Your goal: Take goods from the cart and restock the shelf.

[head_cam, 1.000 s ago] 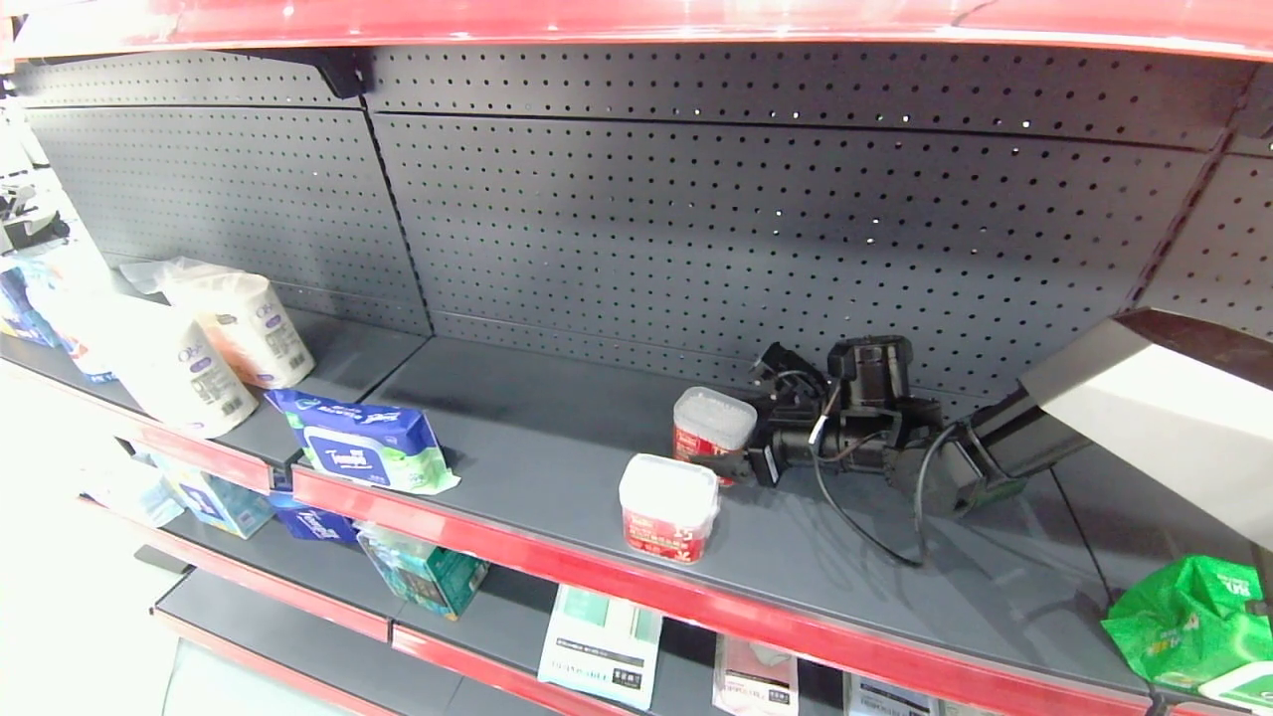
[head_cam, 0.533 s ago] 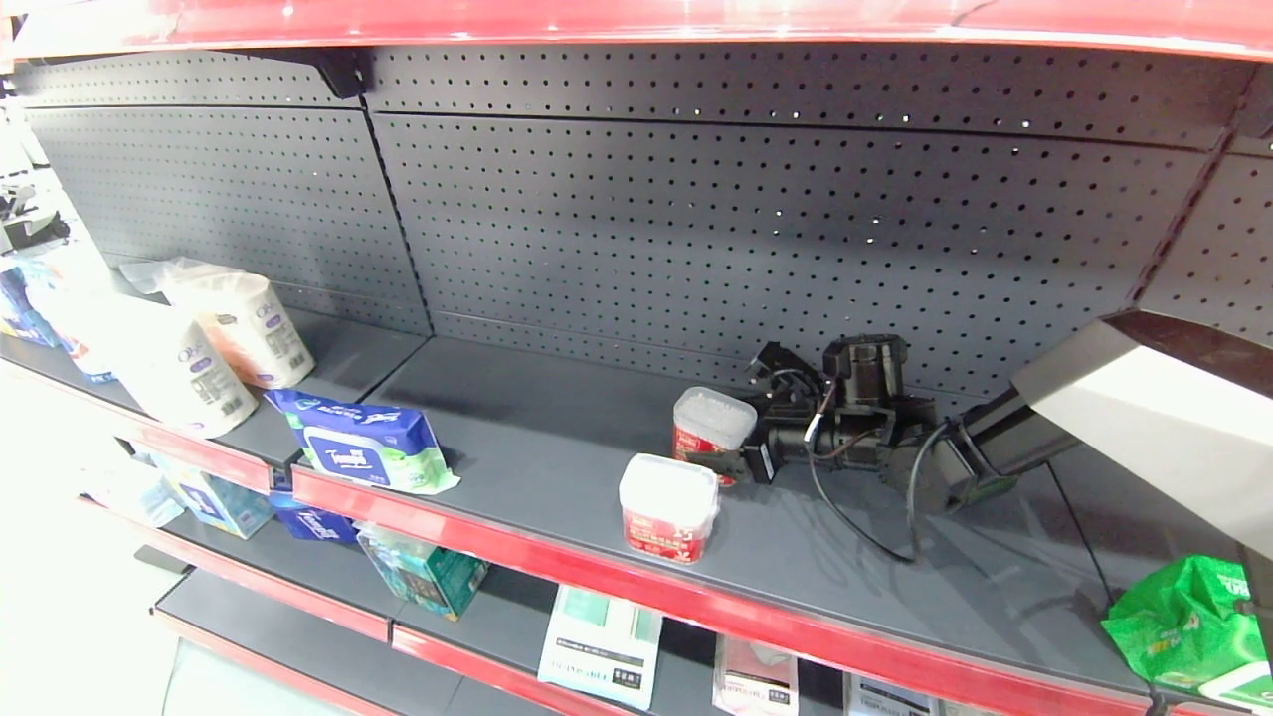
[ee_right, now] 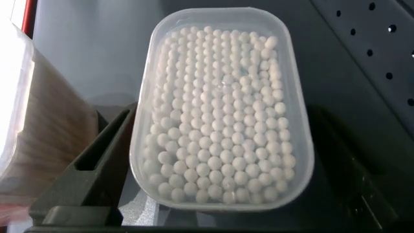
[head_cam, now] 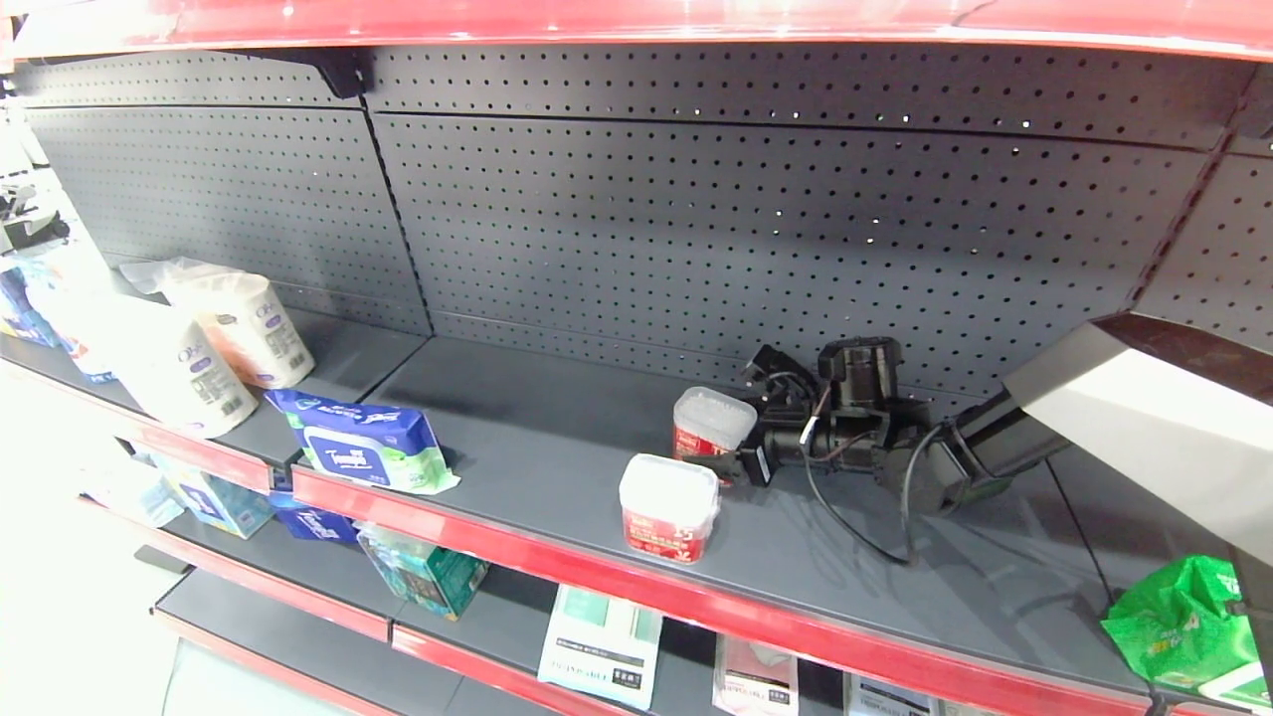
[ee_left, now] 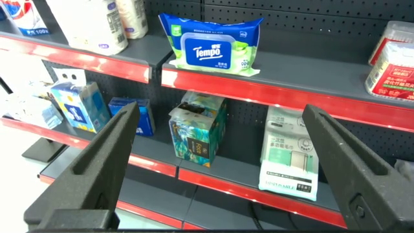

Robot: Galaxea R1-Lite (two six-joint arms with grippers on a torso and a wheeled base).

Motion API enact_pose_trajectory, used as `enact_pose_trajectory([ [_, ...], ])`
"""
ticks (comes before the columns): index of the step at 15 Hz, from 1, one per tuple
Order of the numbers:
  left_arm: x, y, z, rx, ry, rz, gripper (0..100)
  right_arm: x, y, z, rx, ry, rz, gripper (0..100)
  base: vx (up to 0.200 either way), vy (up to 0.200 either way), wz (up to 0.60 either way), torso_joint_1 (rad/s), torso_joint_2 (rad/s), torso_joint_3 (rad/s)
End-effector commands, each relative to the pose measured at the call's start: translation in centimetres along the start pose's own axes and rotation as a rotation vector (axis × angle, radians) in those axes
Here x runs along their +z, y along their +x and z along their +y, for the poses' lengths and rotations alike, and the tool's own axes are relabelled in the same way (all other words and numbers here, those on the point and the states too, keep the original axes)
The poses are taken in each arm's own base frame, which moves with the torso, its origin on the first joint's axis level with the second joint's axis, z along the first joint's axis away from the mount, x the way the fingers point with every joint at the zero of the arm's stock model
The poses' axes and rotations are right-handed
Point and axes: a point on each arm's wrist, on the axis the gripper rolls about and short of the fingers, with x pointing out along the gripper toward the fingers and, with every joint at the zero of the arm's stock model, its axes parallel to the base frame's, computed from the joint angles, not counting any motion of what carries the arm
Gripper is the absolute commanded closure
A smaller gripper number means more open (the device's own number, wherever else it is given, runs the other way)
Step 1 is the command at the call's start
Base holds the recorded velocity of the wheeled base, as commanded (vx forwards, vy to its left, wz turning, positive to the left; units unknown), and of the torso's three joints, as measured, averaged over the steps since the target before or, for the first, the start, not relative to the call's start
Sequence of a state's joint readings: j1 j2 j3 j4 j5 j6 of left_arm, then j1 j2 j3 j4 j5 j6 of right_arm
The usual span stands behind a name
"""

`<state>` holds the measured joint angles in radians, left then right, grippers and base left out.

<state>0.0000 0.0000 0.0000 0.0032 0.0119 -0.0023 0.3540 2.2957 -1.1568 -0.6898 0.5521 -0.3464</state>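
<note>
Two clear tubs of cotton swabs with red labels stand on the grey shelf. The front tub is near the red shelf edge. The rear tub sits behind it, and my right gripper reaches it from the right. In the right wrist view the tub lies between the black fingers, which stand wide apart, so the right gripper is still open around it. My left gripper hangs open with nothing in it, in front of the lower shelves.
A blue and green wet wipes pack lies at the shelf's left front, with white paper rolls beyond it. A green pack sits far right. The pegboard back wall is close behind. A few boxes and packs stand on the shelf below.
My right arm has shifted slightly left, deeper onto the shelf; the rear tub stays about where it was. The front tub has not moved.
</note>
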Motion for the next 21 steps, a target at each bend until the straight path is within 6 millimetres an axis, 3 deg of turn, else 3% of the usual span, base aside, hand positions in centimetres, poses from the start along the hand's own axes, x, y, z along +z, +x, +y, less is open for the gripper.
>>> enact_pose_trajectory([
  [1,0.00,0.01,0.00,0.000,-0.001,0.001,0,-0.02,0.22,0.21,0.007,-0.002,0.001,0,0.000,0.000,0.00,0.000,0.00,0.000],
  [14,0.00,0.01,0.00,0.000,-0.001,0.001,0,-0.08,0.94,0.43,0.017,-0.007,-0.002,0,0.000,0.000,0.00,0.000,0.00,0.000],
  [15,0.00,0.01,0.00,0.000,-0.001,0.001,0,-0.08,0.94,0.43,0.017,-0.007,-0.002,100,0.000,0.000,0.00,0.000,0.00,0.000],
  [21,0.00,0.01,0.00,0.000,-0.001,0.001,0,-0.20,0.83,0.29,0.014,-0.006,0.000,100,0.000,0.000,0.00,0.000,0.00,0.000],
])
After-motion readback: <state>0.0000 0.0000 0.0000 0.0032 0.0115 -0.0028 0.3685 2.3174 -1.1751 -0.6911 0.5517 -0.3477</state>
